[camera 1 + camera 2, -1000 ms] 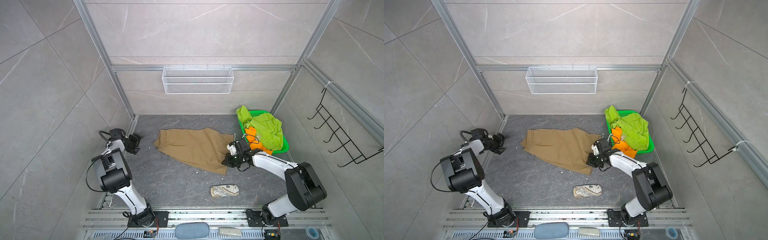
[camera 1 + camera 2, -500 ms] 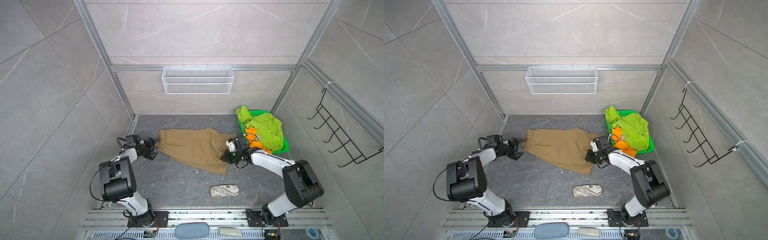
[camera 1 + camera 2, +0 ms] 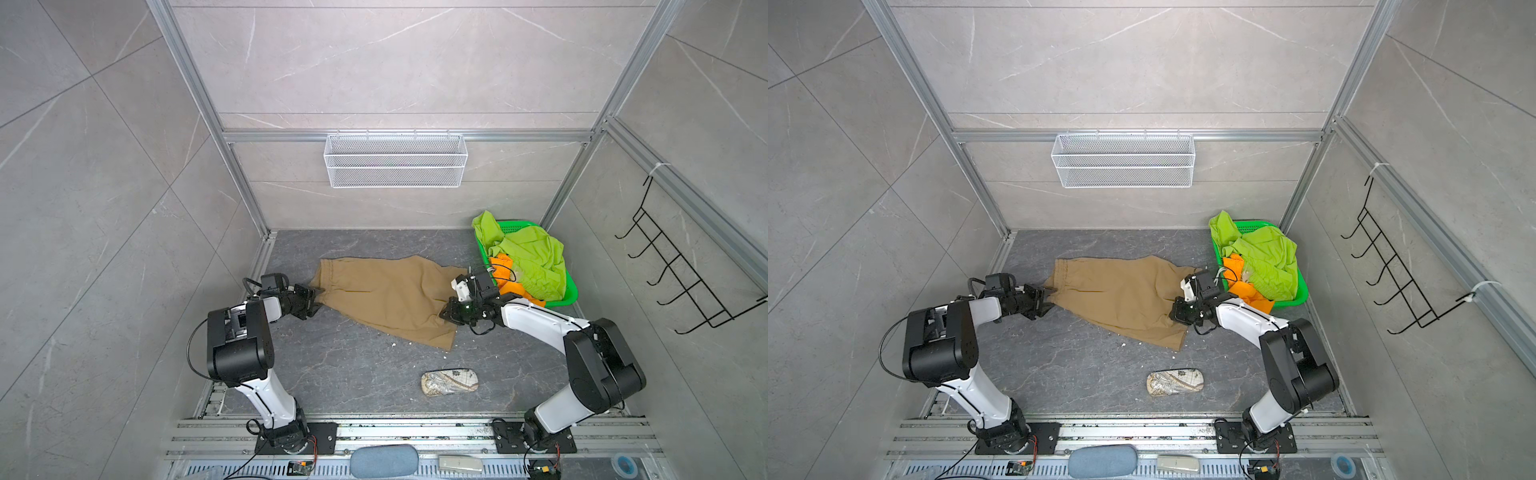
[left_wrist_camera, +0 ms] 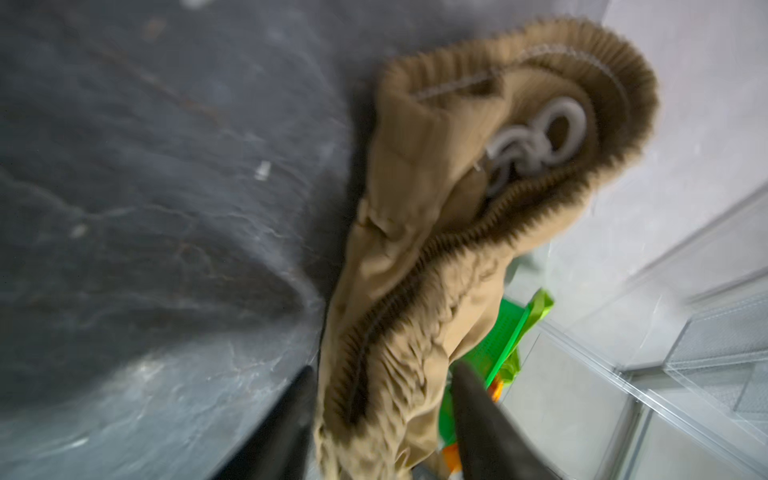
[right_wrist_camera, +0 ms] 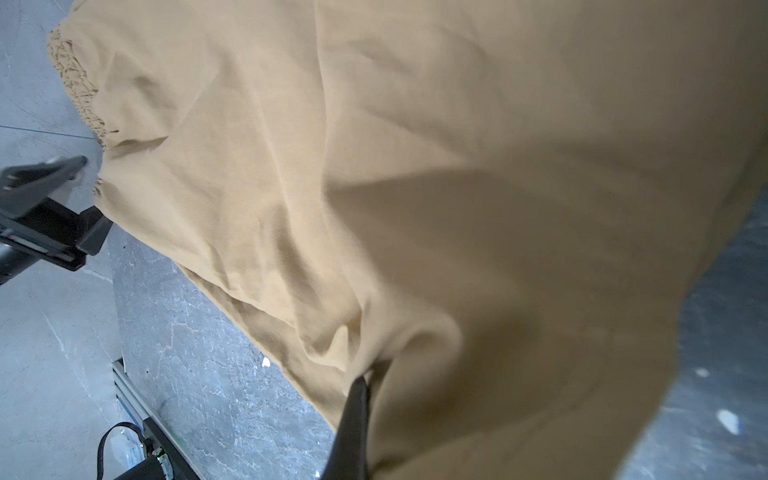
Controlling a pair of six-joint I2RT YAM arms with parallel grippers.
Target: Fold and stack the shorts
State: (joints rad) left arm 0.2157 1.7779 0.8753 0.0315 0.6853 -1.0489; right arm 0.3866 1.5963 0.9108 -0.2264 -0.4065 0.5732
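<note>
Pinching the right leg end of the tan shorts [image 3: 386,299] with the right tool [image 3: 445,314], pressed together. Straddling the waistband [image 4: 415,291] at the left end with the left tool [image 3: 316,297]; cannot tell whether gripped. Spread on the desk [image 3: 353,374], long axis left-right, between both.

The tan shorts [image 3: 386,299] lie spread, left claw [image 3: 313,297] at waistband, right claw [image 3: 446,311] at leg.

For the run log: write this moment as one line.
tan shorts: unfolded | left pincer: around waistband, grip unclear | right pincer: shut on leg end | green shorts, orange shorts: in basket
</note>
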